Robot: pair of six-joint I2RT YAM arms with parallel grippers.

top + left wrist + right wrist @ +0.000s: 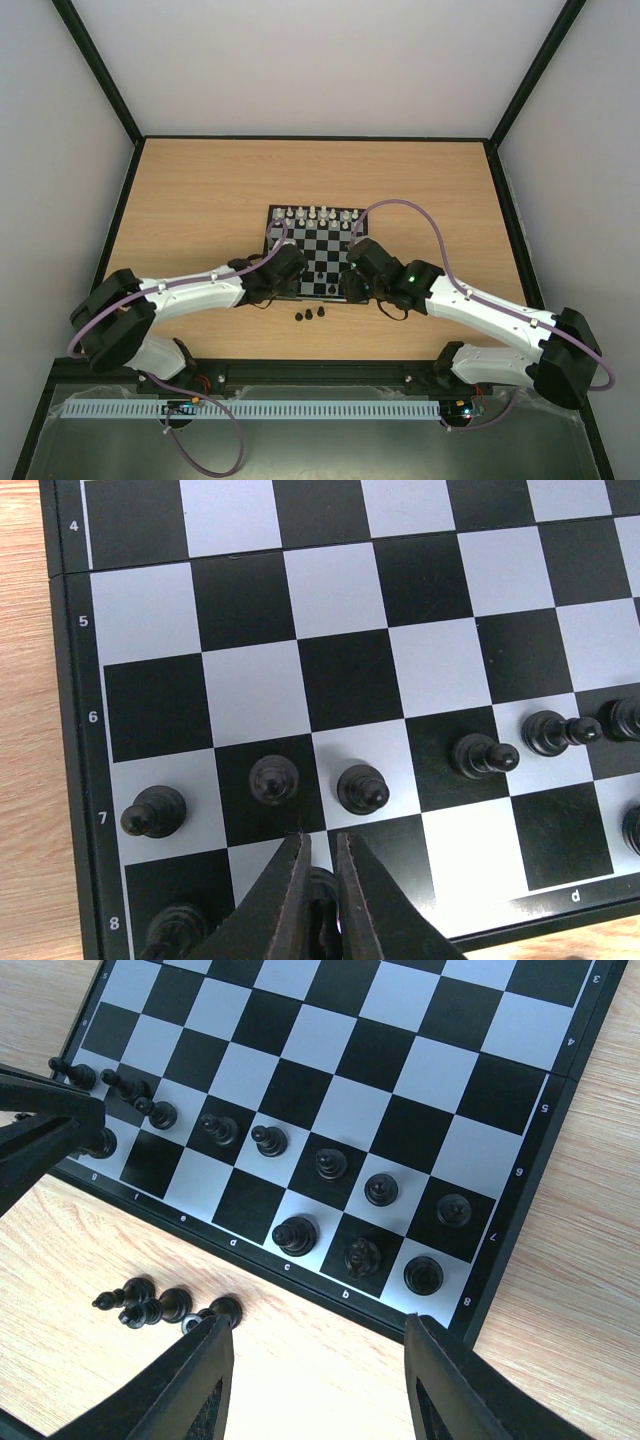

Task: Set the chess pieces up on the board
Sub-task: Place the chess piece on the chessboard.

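Left wrist: left gripper [322, 842] pinches tiny black piece [322, 902] (glossy); right gripper [320, 1332] gapes empty.

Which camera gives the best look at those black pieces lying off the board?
The right wrist view: the loose black pieces sit large on the table beside the board. The top external view shows only tiny specks; the left wrist view misses them.

Your board [313, 250] lies mid-bench [200, 190], with the opposing men [318, 214] ranked along its far edge. Your chess pieces [325, 1163] line row 7, with a few more on row 8 nearest you. One of these stands between the pinched fingers of your left claw [320, 838]. A cluster [309, 315] lies on the bench just before the near edge, left of your wide-spread right claw [318, 1322].
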